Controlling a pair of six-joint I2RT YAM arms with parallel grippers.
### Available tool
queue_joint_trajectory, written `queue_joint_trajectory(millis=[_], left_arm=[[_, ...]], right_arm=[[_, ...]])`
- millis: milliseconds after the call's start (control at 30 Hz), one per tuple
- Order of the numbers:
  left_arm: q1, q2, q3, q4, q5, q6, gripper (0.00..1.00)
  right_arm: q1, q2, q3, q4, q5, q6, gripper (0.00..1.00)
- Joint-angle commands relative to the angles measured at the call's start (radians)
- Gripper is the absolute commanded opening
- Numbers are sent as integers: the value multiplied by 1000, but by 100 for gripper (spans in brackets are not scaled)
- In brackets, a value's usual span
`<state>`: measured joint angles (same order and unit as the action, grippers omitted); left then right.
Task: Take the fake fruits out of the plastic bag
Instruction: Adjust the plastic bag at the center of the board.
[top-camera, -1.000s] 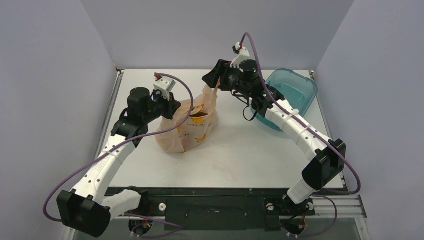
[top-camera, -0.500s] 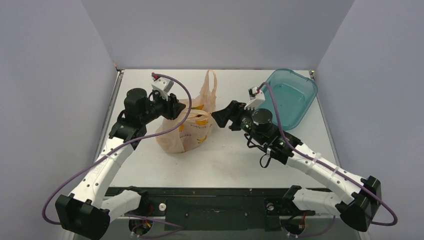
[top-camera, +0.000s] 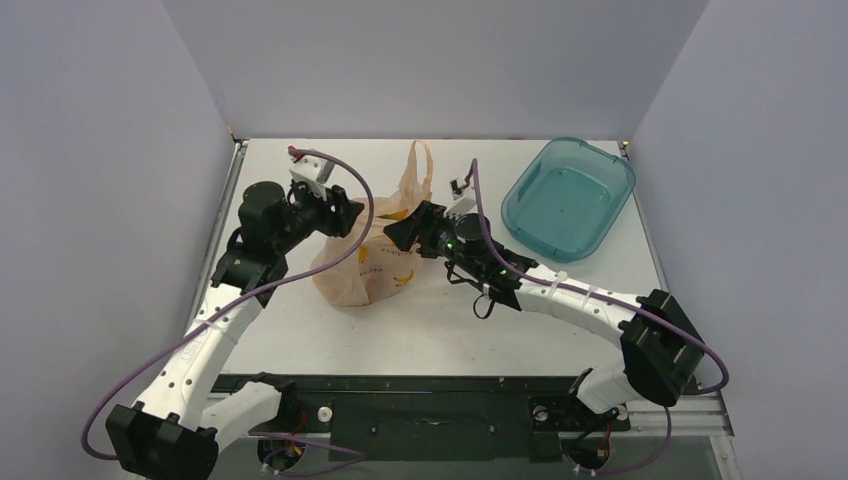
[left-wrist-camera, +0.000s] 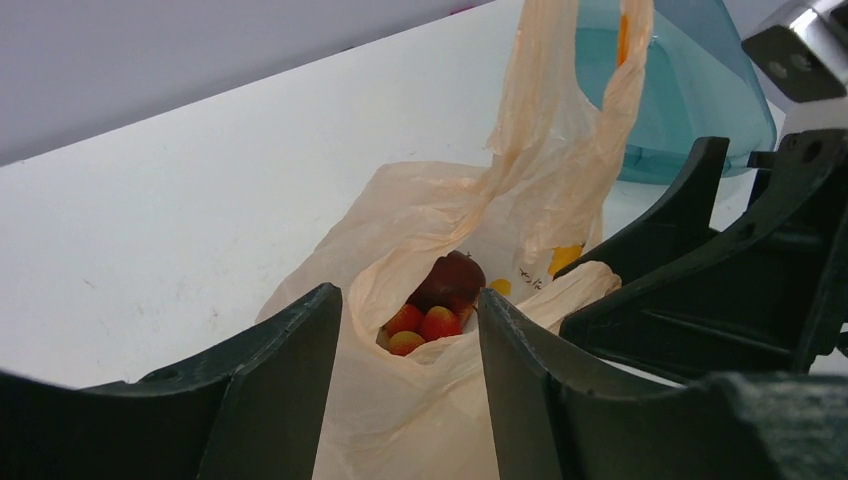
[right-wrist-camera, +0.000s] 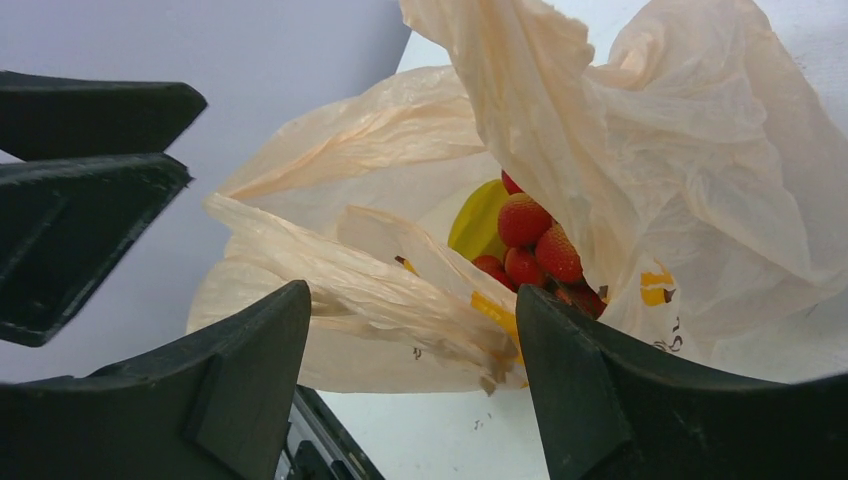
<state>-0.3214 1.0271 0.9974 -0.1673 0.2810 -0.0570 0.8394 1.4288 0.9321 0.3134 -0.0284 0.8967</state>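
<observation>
As the two arms reach forward from the near edge of the table (top-camera: 440, 345), the left gripper (top-camera: 338, 214) and the right gripper (top-camera: 402, 233) face each other over the mouth of the plastic bag (top-camera: 372, 272), which sits a little left of the table's middle. Both have their jaws apart and neither clamps anything: in the left wrist view the near rim of the bag lies loose between the left fingers (left-wrist-camera: 285, 390), and in the right wrist view a fold of the opposite rim lies between the right fingers (right-wrist-camera: 585, 390), not pinched. The fake fruits that I can see are all inside the bag: the red berry cluster (right-wrist-camera: 530, 245), a yellow-green fruit (right-wrist-camera: 476, 222) behind it and a dark maroon fruit (left-wrist-camera: 452, 277); others may be hidden under the plastic. The step in hand, I judge, is to open the mouth and reach a fruit. To do it well, one gripper should close on a single rim and pull it gently outward, while the other enters through the gap toward the berries, because the thin film can easily be caught together with a fruit. Behind the grippers one loop handle (top-camera: 421, 168) stands up, and farther right the teal tub (top-camera: 570, 190) sits well apart from the bag.
</observation>
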Motion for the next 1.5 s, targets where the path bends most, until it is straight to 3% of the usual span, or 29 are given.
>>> queue_joint_trajectory(millis=[0,67,200,233,300,533,600,700,967,1167,1300,1467], left_arm=[[35,3,12,53,-35,-43,50],[55,12,18,56,-9,-52,54],[121,35,26,71,65,-104,76],[129,38,25,81,73,-112,80],[147,46,26,91,93,-131,87],[184,98,44,76,194,-151,95],[186,134,67,51,273,-132,97],[186,170,82,44,413,-116,97],[151,212,84,2,528,-50,97],[101,253,110,-99,447,31,97],[67,257,120,-137,343,88,88],[52,248,115,-134,274,98,51]], right_arm=[[9,33,59,109,-32,-59,69],[12,47,74,122,-61,-87,60],[36,42,108,130,-144,-194,32],[44,29,113,130,-174,-241,18],[74,2,125,106,-210,-316,1],[307,-57,213,-185,-161,-652,0],[363,-49,222,-241,-74,-715,0],[403,-28,232,-280,-41,-745,0],[420,-42,214,-231,-23,-726,0],[416,-74,210,-216,12,-719,0],[414,-90,198,-201,4,-711,0],[419,-105,173,-176,-3,-696,1]])
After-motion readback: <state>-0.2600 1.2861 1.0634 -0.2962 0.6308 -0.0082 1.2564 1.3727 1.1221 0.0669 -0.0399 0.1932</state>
